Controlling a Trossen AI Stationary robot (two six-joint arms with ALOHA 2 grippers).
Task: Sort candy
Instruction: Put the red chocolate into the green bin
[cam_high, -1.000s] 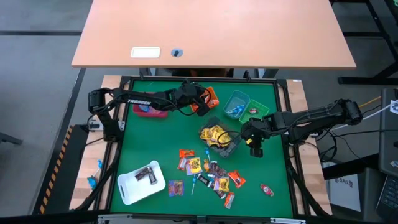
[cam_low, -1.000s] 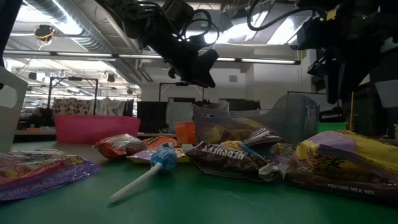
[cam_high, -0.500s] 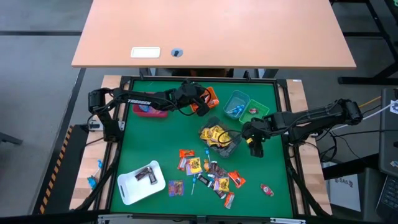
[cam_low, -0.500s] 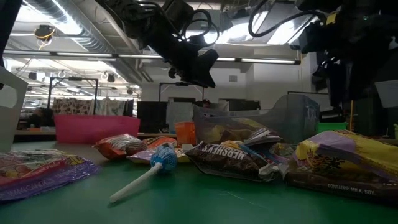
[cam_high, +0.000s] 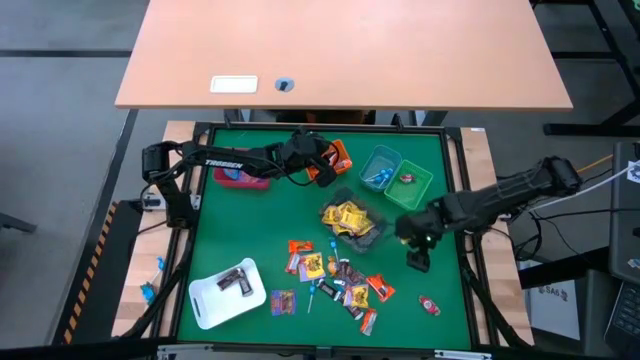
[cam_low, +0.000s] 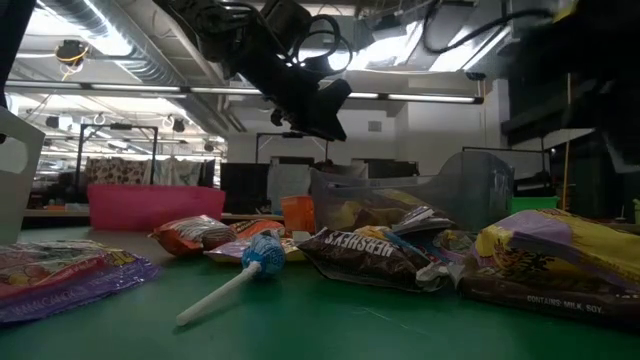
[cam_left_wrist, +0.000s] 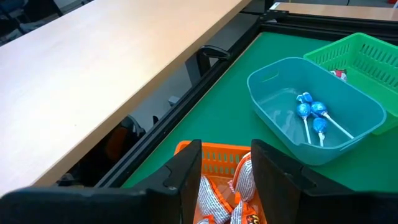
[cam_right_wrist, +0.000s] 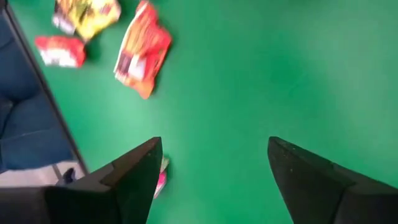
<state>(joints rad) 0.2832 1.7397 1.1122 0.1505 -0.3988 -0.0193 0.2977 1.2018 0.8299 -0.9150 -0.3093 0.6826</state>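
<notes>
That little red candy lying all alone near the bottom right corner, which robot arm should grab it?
The right one, probably. Its tool hangs open over bare mat close to the red candy. The left tool is far away at the back, over the orange bin.

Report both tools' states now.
Left tool: part open, empty, over the orange bin.
Right tool: open, empty.

We see even overhead light on the desk (cam_high: 400, 290) from above; ceiling strip lights (cam_low: 130, 45) glare upper left in the low view, arms silhouetted, right wrist view motion-blurred.
</notes>
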